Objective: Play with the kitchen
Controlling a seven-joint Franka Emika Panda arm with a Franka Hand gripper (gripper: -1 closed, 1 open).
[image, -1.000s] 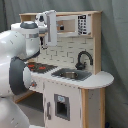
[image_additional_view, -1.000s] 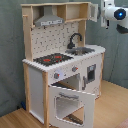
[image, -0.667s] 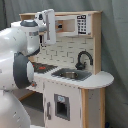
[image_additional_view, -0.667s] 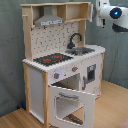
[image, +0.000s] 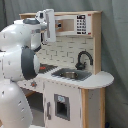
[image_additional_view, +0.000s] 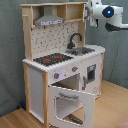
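The kitchen (image: 92,82) is a tall white and light-wood toy with a steel sink (image: 70,75) and a black faucet (image: 83,57). In the second exterior view the kitchen (image_additional_view: 37,80) shows its black-red stovetop (image_additional_view: 52,59), grey hood (image_additional_view: 49,20) and knobs. Its windowed oven door (image_additional_view: 70,102) hangs open toward the front. My gripper (image: 48,25) is held high beside the end of the upper cabinet (image: 75,24). In the second exterior view the gripper (image_additional_view: 93,10) sits at the cabinet's right end, above the sink (image_additional_view: 82,50).
My own white arm (image: 20,60) fills the first exterior view's left and hides the stovetop there. A grey curtain (image_additional_view: 10,50) hangs behind the kitchen. The toy stands on a wooden floor (image_additional_view: 112,107). A small windowed door (image_additional_view: 91,72) below the sink is closed.
The arm has shifted slightly toward the upper cabinet's end. The kitchen's open oven door has not moved.
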